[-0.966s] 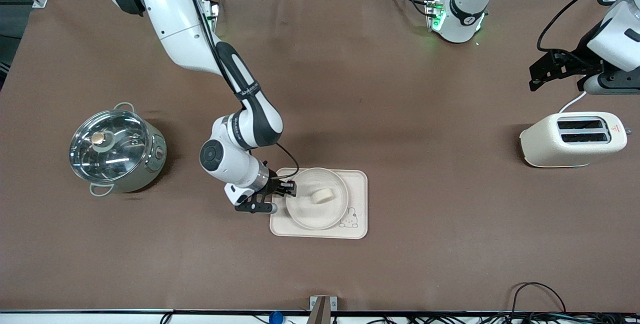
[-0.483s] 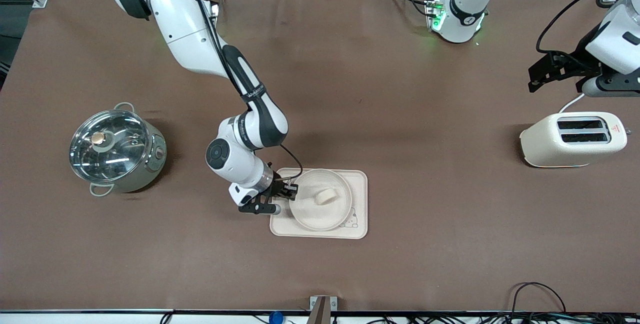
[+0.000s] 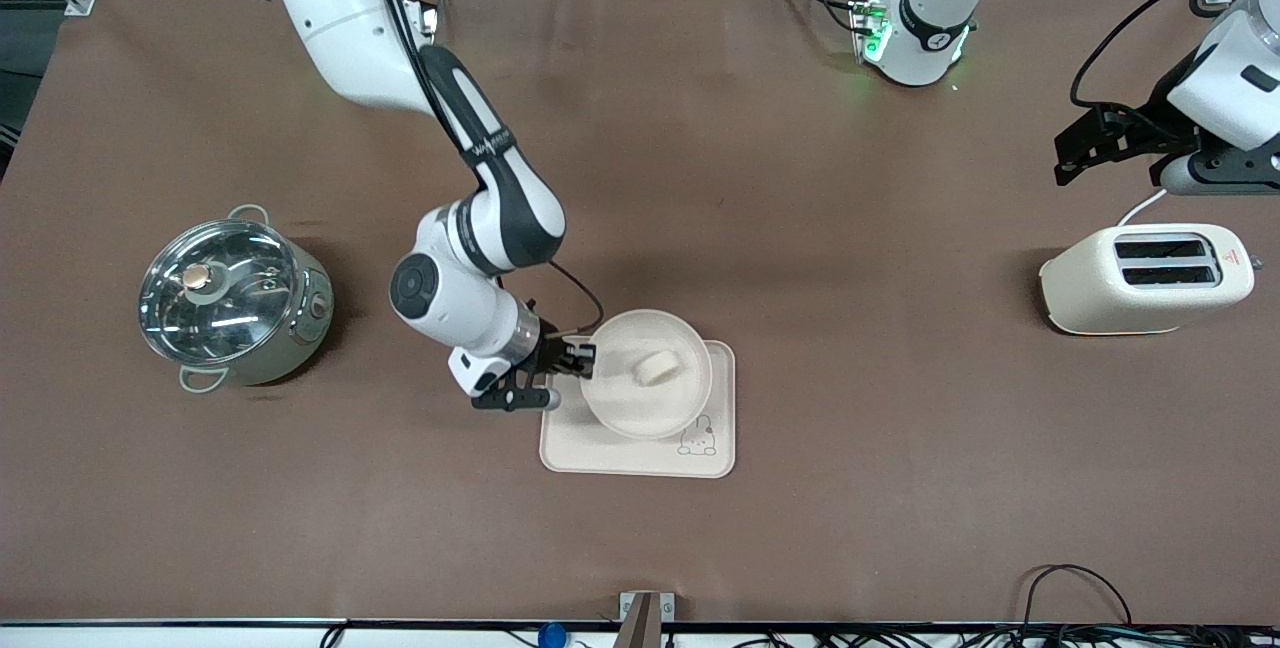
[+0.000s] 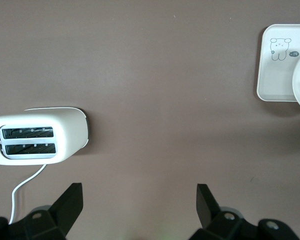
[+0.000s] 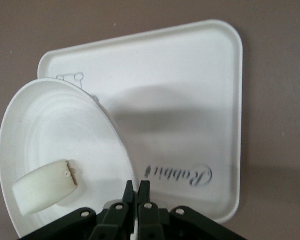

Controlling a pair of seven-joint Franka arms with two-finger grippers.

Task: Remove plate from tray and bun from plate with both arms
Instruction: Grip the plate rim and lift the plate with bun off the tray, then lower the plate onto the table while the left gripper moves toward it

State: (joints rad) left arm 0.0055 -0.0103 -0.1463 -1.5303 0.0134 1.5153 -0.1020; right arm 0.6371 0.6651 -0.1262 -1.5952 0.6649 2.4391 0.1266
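The right gripper is clamped on the rim of the plate, holding it lifted and tilted over the rabbit tray. The bun lies in the plate. In the right wrist view the gripper's fingers pinch the plate's edge, the bun rests low in the dish, and the tray carries the word "Rabbit" in script, which the front view does not show; there only the small rabbit drawing is seen.

The left gripper waits in the air over the table near the cream two-slot toaster, its fingers spread wide apart in the left wrist view. That view also shows the toaster, its white cord, and the tray's rabbit drawing with a small dark label, perhaps a number. A red warning sticker sits on the toaster's top. A lidded steel pot stands toward the right arm's end of the table.
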